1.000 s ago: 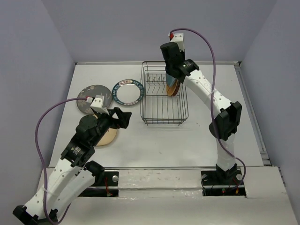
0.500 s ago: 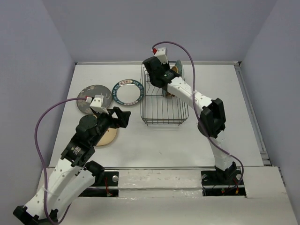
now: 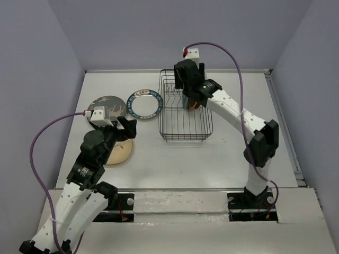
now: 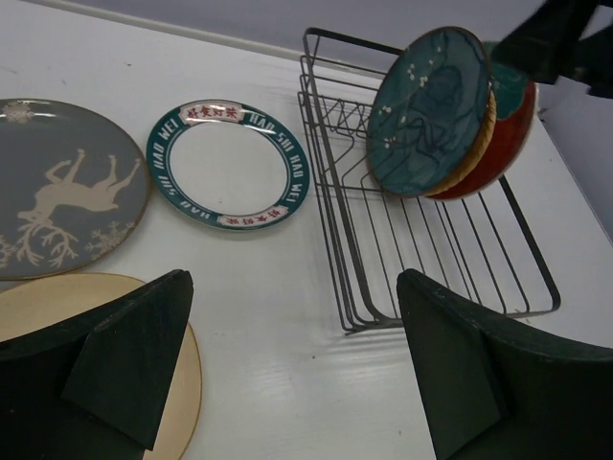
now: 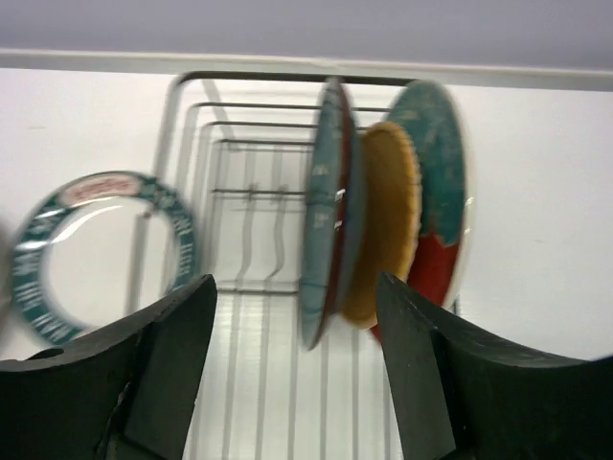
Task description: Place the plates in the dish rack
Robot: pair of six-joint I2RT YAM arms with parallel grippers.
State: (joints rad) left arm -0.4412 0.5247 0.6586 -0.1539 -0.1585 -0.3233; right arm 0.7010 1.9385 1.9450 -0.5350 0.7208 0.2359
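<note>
Your left fingers [image 4: 124,355] are spread wide with nothing between them, and they hang high over the counter [image 3: 222,159] at its left side. In the wrist view, one of them covers part of the pale tan plate [image 4: 57,299], which lies flat. Just beyond it lies the grey patterned plate [image 4: 57,187], also flat; their edges meet so closely that you cannot tell whether they touch. The white plate with the dark teal rim [image 4: 228,165] lies flat just beside the grey one, between it and the dish rack [image 3: 183,127], and apart from the rack's wire wall. The rack sits at the middle of the counter toward the back. Three plates stand on edge in its far right part, leaning and packed close together. As your left wrist camera sees them, the dark teal glazed plate [image 4: 428,112] is nearest. The orange-brown wooden plate [image 4: 476,153] shows only as a rim behind it, and the teal-and-red plate [image 4: 503,134] stands at the back. Your right fingers [image 5: 421,383] are also opened wide and hold nothing. They are up over the far end of the rack and point at those three plates, without gripping any of them. That wrist view is somewhat blurred.
</note>
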